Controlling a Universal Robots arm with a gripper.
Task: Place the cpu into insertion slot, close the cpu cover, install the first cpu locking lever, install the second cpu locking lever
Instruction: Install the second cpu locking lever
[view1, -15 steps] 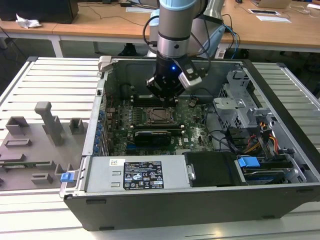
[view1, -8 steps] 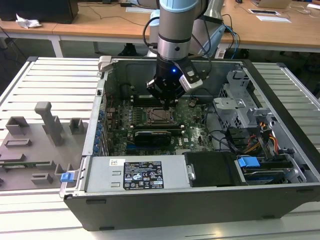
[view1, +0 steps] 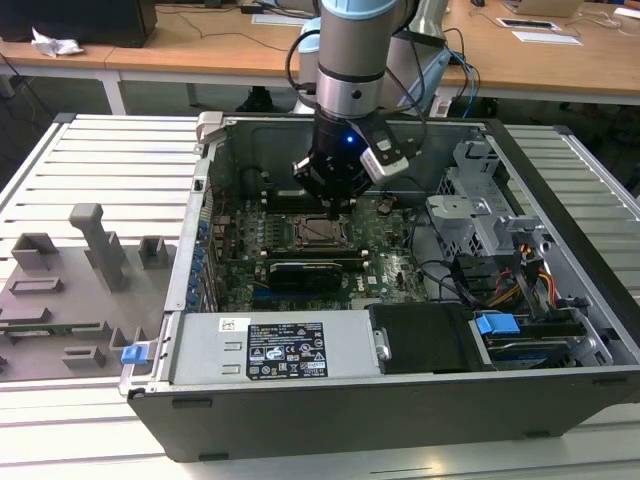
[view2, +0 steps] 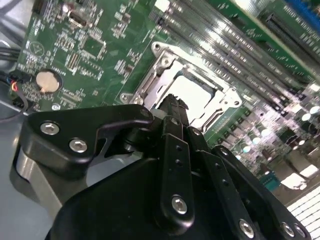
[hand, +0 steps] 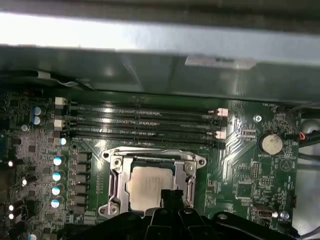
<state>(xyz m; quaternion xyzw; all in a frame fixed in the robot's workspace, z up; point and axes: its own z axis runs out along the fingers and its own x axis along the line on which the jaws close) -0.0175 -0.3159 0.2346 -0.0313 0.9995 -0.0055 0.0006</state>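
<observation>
Silver-grey square cpu (hand: 150, 186) flat in insertion slot (hand: 116, 176) under cpu cover (hand: 152, 156), end effector (hand: 171, 196) fingers pressed together just above.

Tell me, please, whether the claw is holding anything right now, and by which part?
It cannot be told: the claw sits at the edge of the cpu cover, over the seated cpu, but no grip shows.
</observation>
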